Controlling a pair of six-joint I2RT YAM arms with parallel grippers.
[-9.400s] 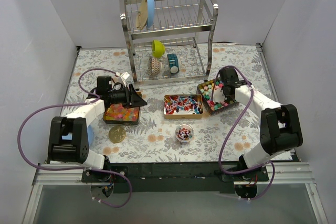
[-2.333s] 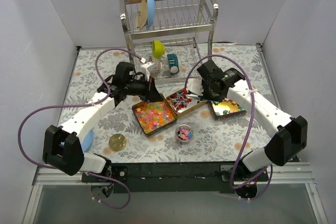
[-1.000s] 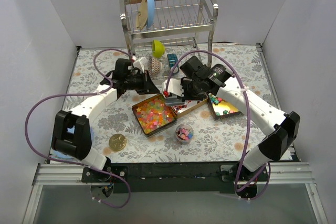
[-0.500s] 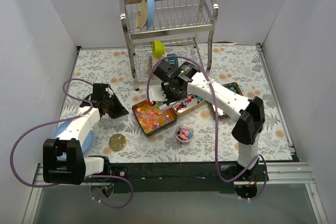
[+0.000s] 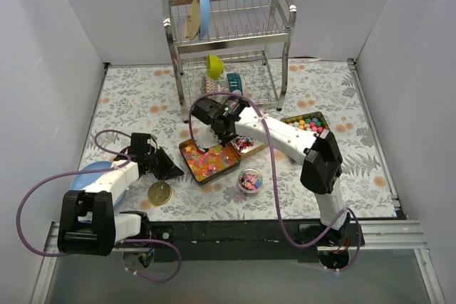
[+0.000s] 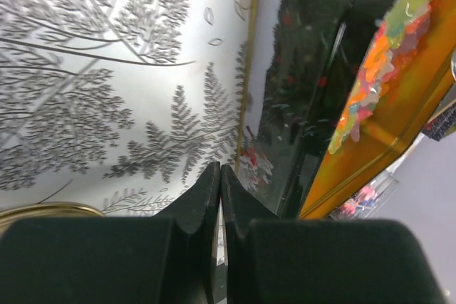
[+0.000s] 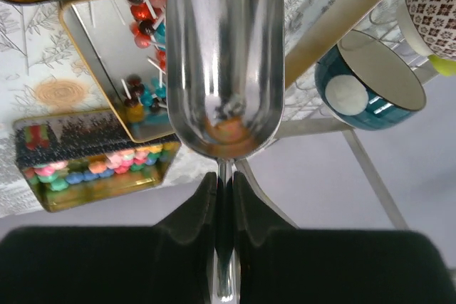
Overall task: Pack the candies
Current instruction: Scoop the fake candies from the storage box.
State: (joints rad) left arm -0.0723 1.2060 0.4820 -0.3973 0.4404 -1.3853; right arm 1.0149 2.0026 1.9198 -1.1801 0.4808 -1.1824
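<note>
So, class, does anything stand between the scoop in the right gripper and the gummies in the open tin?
Nothing visible does. The gummies lie uncovered in their tin, the scoop in the right gripper hangs at its far edge, and the left gripper sits shut off the tin's left side.

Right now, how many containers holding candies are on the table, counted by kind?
Rectangular tins: 3 (gummy tin, lollipop tin, ball-candy tin)
Round clear cup: 1
Total: 4
</note>
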